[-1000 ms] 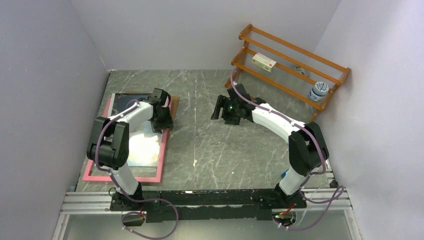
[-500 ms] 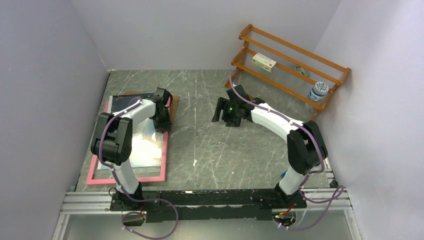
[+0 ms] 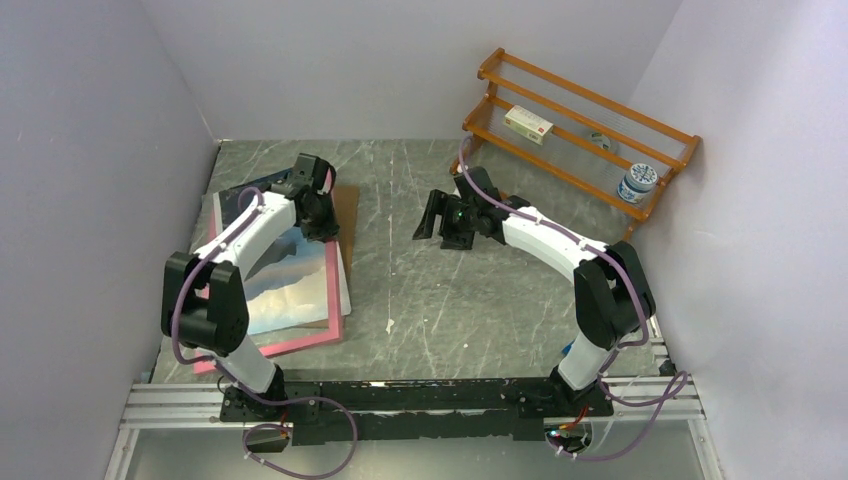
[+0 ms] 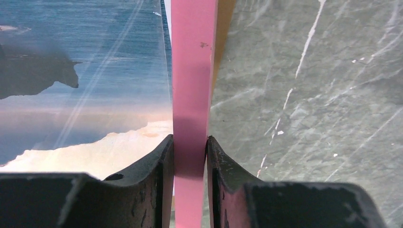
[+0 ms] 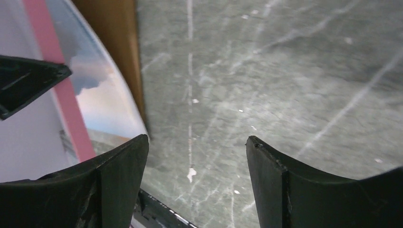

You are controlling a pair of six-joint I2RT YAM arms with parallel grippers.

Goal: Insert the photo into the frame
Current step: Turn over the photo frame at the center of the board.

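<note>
The pink frame point(image 3: 334, 272) lies tilted at the table's left, over the photo point(image 3: 285, 285) of blue sea and bright clouds. My left gripper point(image 3: 320, 220) is shut on the frame's right bar near its far end. In the left wrist view the pink bar point(image 4: 192, 71) runs up between my fingertips point(image 4: 164, 156), with the photo point(image 4: 81, 71) to its left. My right gripper point(image 3: 437, 215) is open and empty above the table's middle. The right wrist view shows my left gripper, the frame point(image 5: 52, 85) and the photo point(image 5: 102, 95) at the left.
A brown backing board point(image 3: 346, 203) lies under the frame's far right corner and shows in the right wrist view point(image 5: 116, 47). An orange wooden rack point(image 3: 575, 135) at the back right holds a small box point(image 3: 528, 123) and a jar point(image 3: 637, 182).
My left gripper has moved toward the back with the frame's bar in it. The frame has swung and tilted, its near end shifting right. The right gripper moved slightly left.
</note>
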